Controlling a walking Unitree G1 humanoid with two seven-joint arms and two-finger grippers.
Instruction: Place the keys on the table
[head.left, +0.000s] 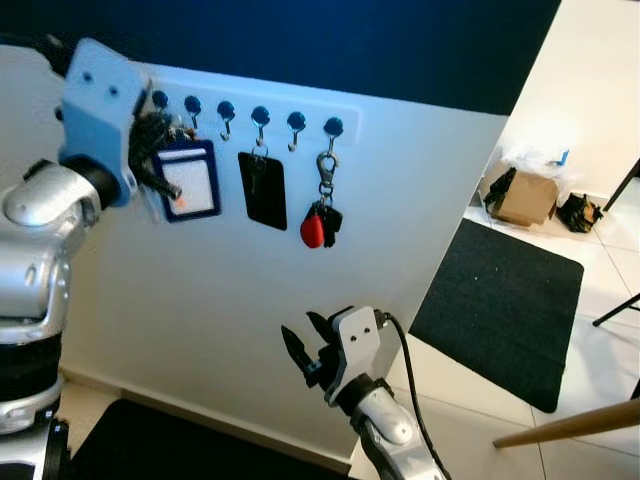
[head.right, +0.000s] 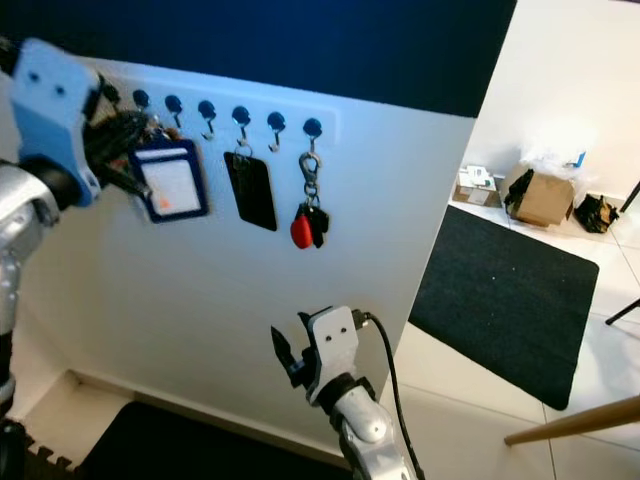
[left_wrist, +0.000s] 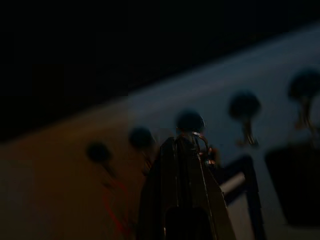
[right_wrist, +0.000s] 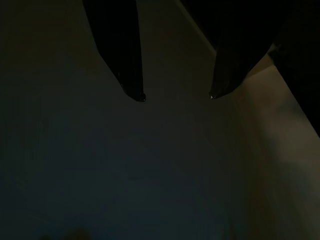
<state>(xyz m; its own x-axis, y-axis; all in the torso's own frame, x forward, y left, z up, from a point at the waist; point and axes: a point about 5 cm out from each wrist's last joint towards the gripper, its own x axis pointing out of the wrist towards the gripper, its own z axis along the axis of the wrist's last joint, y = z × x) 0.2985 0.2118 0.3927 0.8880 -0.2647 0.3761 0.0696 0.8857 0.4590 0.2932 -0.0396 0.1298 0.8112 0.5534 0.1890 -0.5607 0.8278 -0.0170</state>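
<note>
My left gripper (head.left: 150, 150) is raised against the white wall, at the left end of the hook rail (head.left: 260, 112). Its fingers (left_wrist: 187, 190) are pressed together at a hook, just above the blue badge holder (head.left: 190, 180); I cannot tell if they hold anything. The keys (head.left: 322, 215) with the red fob hang well to its right, past the black card (head.left: 263, 190). My right gripper (head.left: 305, 352) hangs lower, fingers apart, holding nothing.
</note>
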